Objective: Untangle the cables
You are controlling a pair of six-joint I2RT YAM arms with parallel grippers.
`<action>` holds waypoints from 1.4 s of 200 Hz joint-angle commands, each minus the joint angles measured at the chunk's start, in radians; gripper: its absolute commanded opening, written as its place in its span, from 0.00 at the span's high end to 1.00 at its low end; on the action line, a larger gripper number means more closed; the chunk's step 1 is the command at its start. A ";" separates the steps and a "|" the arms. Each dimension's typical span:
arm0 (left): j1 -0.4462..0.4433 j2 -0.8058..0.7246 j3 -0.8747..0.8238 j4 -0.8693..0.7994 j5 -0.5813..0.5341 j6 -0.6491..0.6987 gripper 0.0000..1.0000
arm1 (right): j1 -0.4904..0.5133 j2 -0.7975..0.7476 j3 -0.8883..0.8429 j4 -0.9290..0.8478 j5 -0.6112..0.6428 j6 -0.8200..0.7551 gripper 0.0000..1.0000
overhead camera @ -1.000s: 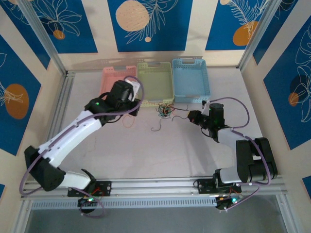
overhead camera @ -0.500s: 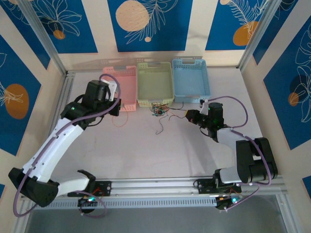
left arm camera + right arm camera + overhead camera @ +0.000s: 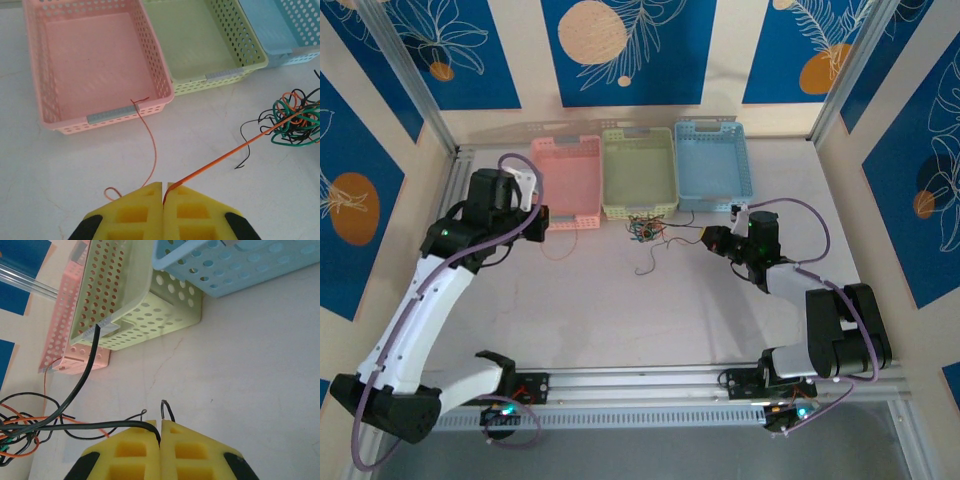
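Note:
The cables form a small knot of orange, green and black wires on the table just in front of the green basket. My left gripper is shut on an orange cable, which runs taut from its fingertips up and right into the knot. My right gripper is shut on a black cable, pinched at its fingertips and leading left toward the knot. The two grippers stand on opposite sides of the knot.
A pink basket, the green one and a blue basket stand side by side at the back. A loose thin orange wire lies from the pink basket's front wall toward my left gripper. A black wire end trails in front of the knot.
My left arm has swung left, away from the knot, drawing the orange cable out. The knot has slid slightly left. The right arm has held still.

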 commanded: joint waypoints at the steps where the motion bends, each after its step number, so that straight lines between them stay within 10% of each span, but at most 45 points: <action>1: 0.098 -0.097 0.028 -0.013 -0.155 -0.004 1.00 | -0.075 0.010 -0.023 -0.120 0.219 0.052 1.00; 280: 0.245 -0.253 0.227 -0.131 -0.206 -0.043 1.00 | -0.301 0.024 -0.126 -0.063 0.167 0.306 1.00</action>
